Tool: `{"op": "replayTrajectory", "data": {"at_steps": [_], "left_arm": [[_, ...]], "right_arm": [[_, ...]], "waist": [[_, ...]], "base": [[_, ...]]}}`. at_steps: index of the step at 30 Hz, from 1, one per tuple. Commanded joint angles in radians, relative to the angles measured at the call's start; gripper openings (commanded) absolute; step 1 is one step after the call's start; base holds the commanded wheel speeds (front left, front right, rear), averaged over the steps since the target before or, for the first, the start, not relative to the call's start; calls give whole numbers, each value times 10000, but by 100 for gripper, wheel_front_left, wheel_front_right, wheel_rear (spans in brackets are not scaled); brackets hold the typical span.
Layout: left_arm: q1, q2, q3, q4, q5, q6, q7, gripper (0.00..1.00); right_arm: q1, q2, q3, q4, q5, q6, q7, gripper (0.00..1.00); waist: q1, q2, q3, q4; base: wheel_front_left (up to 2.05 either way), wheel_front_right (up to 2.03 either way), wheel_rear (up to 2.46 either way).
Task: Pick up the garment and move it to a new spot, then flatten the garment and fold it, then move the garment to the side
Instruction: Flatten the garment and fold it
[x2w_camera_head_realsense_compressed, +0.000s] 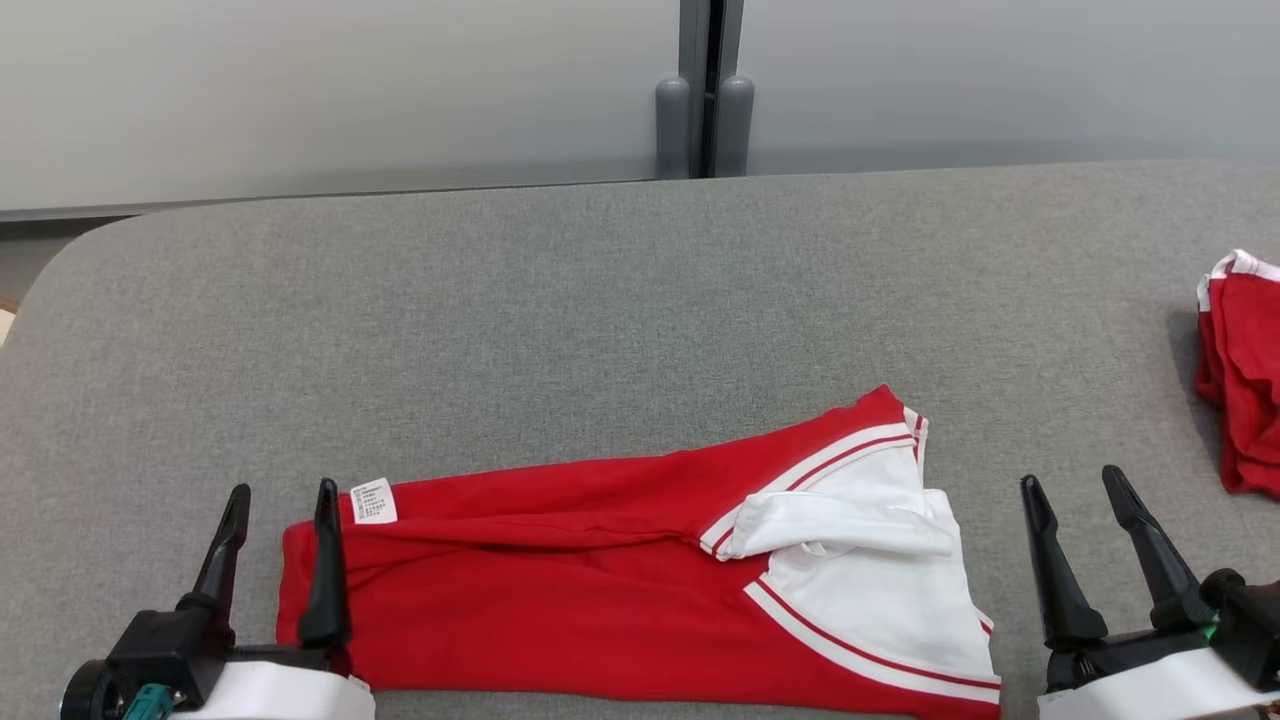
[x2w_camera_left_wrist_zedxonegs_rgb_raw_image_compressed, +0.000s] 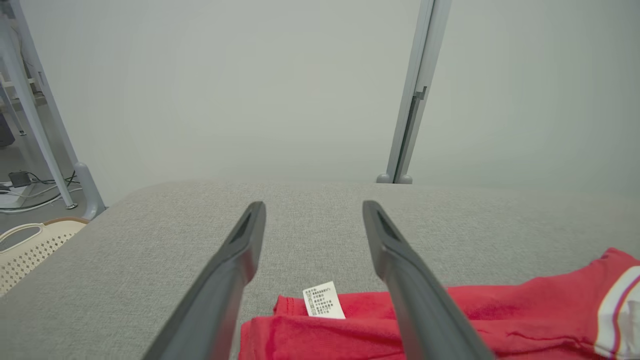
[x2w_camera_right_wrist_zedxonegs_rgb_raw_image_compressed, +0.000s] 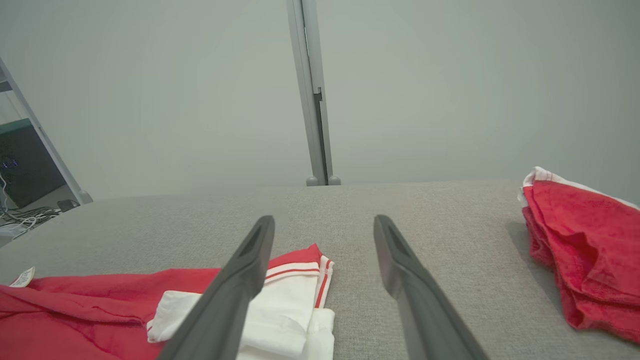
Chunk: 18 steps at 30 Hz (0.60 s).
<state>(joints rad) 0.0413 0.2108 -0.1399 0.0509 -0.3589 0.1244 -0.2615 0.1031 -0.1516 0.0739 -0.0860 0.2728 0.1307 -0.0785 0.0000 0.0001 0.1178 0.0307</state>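
The garment (x2w_camera_head_realsense_compressed: 560, 590) is lying along the near side of the grey worktop (x2w_camera_head_realsense_compressed: 600, 300), its long axis running side to side between the two hands, with the red body toward the left and the white striped end (x2w_camera_head_realsense_compressed: 880, 560) toward the right. The left hand (x2w_camera_head_realsense_compressed: 283, 488) is hovering at the red end by the care label (x2w_camera_head_realsense_compressed: 374, 500), fingers spread wide and holding nothing; one finger is overlapping the cloth's edge, and whether it is touching I cannot tell. The right hand (x2w_camera_head_realsense_compressed: 1072, 476) is standing just off the white end, apart from it, equally wide and empty. Each hand is sitting nearer its own end, so a two-handed lift looks natural. A second red pile (x2w_camera_head_realsense_compressed: 1245, 380) is resting near the right hand — the one thing likely to get in the way of a carry to that side.
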Motion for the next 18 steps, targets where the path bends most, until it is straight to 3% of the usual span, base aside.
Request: {"op": "replayTrajectory", "data": {"at_steps": [1,18], "left_arm": [[79,76,18,24,86,47,-42,100],[56,173,-297,270,171,135,210,100]], "right_arm": [[49,-6,-45,-69,-95,-2,40,100],[165,155,-211,-79,-206,-2,383,100]], "waist": [[0,-1,-123,-25],[0,-1,-213,56]], "base": [[0,0,0],[0,0,0]]}}
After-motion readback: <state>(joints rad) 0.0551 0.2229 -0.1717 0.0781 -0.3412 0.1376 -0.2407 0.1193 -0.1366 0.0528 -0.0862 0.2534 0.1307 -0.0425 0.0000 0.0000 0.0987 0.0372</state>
